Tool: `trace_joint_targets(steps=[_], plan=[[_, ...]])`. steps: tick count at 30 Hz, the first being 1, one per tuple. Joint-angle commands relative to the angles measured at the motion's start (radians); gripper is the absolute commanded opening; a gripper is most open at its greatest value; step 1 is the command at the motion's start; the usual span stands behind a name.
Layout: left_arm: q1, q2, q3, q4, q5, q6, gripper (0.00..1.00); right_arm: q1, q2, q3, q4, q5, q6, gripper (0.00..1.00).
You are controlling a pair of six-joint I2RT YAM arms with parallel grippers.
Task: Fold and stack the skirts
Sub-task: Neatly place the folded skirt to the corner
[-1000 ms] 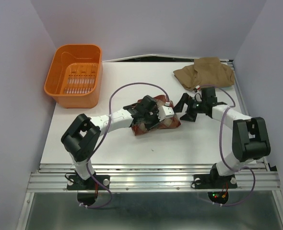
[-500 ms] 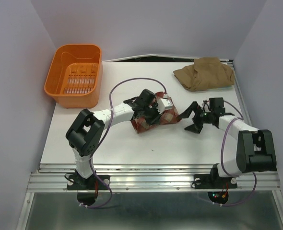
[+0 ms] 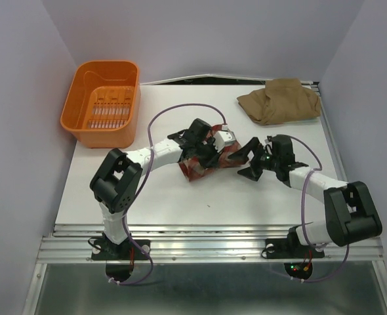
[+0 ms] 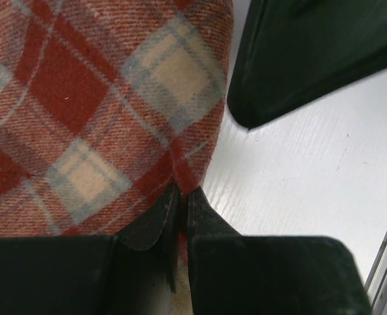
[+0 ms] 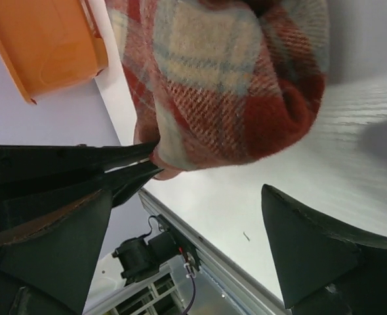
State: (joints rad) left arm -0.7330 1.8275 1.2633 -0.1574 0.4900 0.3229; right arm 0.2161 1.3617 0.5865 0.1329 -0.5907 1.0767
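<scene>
Top external view: pale lilac walls (image 3: 23,98) are closing in a white table (image 3: 180,203) on three sides, and a ridged metal rail (image 3: 206,239) is running along its near edge. The orange basket (image 3: 105,102) is sitting at the far left corner.

Well to the right of the basket, at the far right corner, the tan skirt (image 3: 280,102) is lying in a loose heap, its long axis running left to right.

The plaid skirt (image 3: 192,172) is lying bunched on the table, to the right of the basket and nearer to me. Its long axis is slanting from near-left to far-right.

My left pincer (image 3: 210,154) is reaching over that bundle from the basket's side. In the left wrist view its fingertips (image 4: 179,200) are pressed together on the edge of the plaid cloth (image 4: 82,111), pinching it between them.

My right pincer (image 3: 246,161) is standing just past the bundle's right end, farther from the basket, spread wide and holding nothing. In the right wrist view the rounded plaid end (image 5: 233,85) is lying ahead of its parted fingers (image 5: 311,249), with a corner of the basket (image 5: 42,46) beyond.

A purple cable (image 3: 180,118) is arching over my left arm.
</scene>
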Motion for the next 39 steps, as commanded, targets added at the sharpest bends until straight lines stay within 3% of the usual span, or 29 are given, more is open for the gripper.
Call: trace_joint_targets(steps=[1, 4, 11, 24, 26, 33, 36, 37, 39], plan=[[0.0, -0.016, 0.038, 0.021, 0.041, -0.007, 0.0, 0.061, 0.086, 0.032, 0.134, 0.114, 0.028, 1.0], [0.001, -0.017, 0.038, 0.022, 0.041, -0.005, 0.0, 0.089, 0.14, 0.026, 0.131, 0.15, 0.038, 1.0], [0.001, -0.011, 0.01, 0.025, 0.05, 0.01, 0.0, 0.089, 0.181, 0.018, 0.321, 0.232, -0.023, 1.0], [0.0, 0.022, 0.008, 0.027, 0.065, 0.038, 0.0, 0.089, 0.316, 0.092, 0.382, 0.281, -0.086, 1.0], [0.001, 0.032, 0.01, 0.028, 0.067, 0.039, 0.0, 0.089, 0.323, 0.088, 0.379, 0.282, -0.09, 0.92], [0.001, 0.038, 0.013, 0.021, 0.074, 0.058, 0.0, 0.089, 0.352, 0.119, 0.389, 0.301, -0.196, 0.51], [0.0, 0.026, 0.005, 0.019, 0.073, 0.061, 0.0, 0.089, 0.358, 0.166, 0.369, 0.328, -0.306, 0.28], [0.0, 0.018, -0.002, 0.021, 0.067, 0.065, 0.0, 0.089, 0.358, 0.179, 0.361, 0.333, -0.364, 0.15], [0.0, 0.009, -0.011, 0.013, 0.05, 0.064, 0.04, 0.089, 0.356, 0.217, 0.343, 0.351, -0.447, 0.06]])
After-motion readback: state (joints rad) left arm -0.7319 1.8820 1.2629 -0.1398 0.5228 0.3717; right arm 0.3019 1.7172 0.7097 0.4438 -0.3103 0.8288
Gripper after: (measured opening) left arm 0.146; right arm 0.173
